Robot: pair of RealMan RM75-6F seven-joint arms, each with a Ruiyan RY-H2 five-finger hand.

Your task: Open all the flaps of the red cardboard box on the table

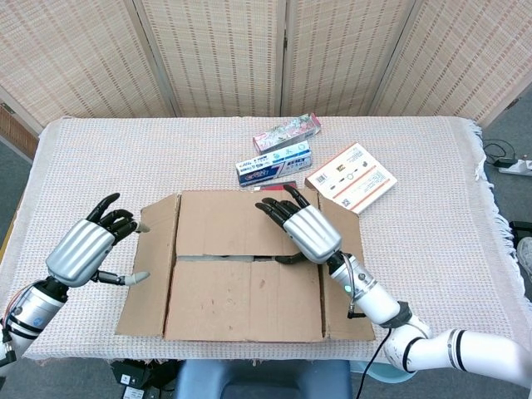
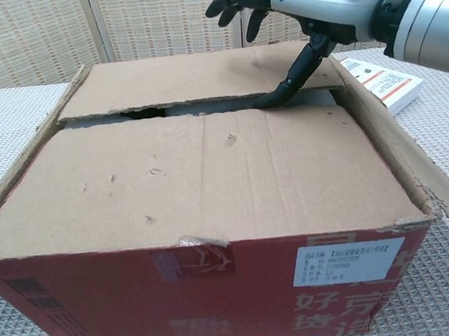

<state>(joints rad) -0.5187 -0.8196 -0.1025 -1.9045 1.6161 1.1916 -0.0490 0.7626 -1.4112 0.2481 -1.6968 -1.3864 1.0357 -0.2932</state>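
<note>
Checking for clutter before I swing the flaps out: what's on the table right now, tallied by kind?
Red cardboard box: 1
Small retail packs behind it: 3, a pink-patterned one, a blue and white one, a white and orange one
Thin red item at the box's far edge, mostly hidden, kind unclear: 1
Total: 5

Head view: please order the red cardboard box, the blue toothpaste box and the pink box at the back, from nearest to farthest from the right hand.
From the right hand:
1. Red cardboard box, directly beneath it.
2. Blue toothpaste box, just behind the box.
3. Pink box, farther back on the table.
</note>
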